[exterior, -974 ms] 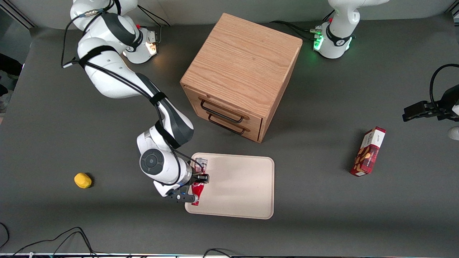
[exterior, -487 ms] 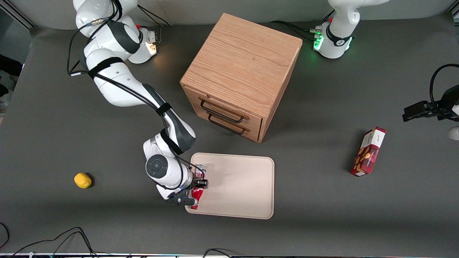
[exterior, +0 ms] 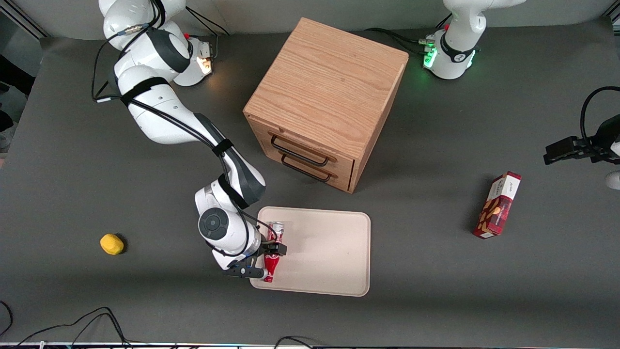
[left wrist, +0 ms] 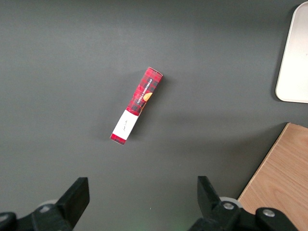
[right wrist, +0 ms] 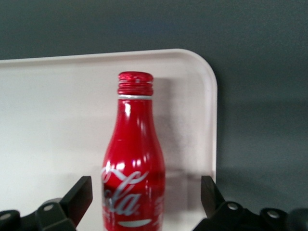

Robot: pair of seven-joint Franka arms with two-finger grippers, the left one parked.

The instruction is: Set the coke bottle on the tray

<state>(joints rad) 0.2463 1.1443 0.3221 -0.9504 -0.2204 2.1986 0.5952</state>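
The coke bottle point(exterior: 272, 254) lies flat on the cream tray point(exterior: 329, 252), near the tray edge toward the working arm's end of the table. Its silvery end points toward the drawer cabinet and its red neck toward the front camera. My right gripper point(exterior: 264, 261) is low over it and open. In the right wrist view the gripper point(right wrist: 144, 197) straddles the bottle point(right wrist: 134, 159). There is a gap between the bottle and each of the fingers point(right wrist: 79, 192). The bottle rests on the tray point(right wrist: 48, 96) near a rounded corner.
A wooden two-drawer cabinet point(exterior: 324, 102) stands farther from the front camera than the tray. A red snack box point(exterior: 498, 205) lies toward the parked arm's end and shows in the left wrist view point(left wrist: 136, 105). A yellow object point(exterior: 112, 244) lies toward the working arm's end.
The gripper carried the bottle a little nearer the front camera and lower onto the tray. Its jaws have spread apart and the bottle now lies free between them.
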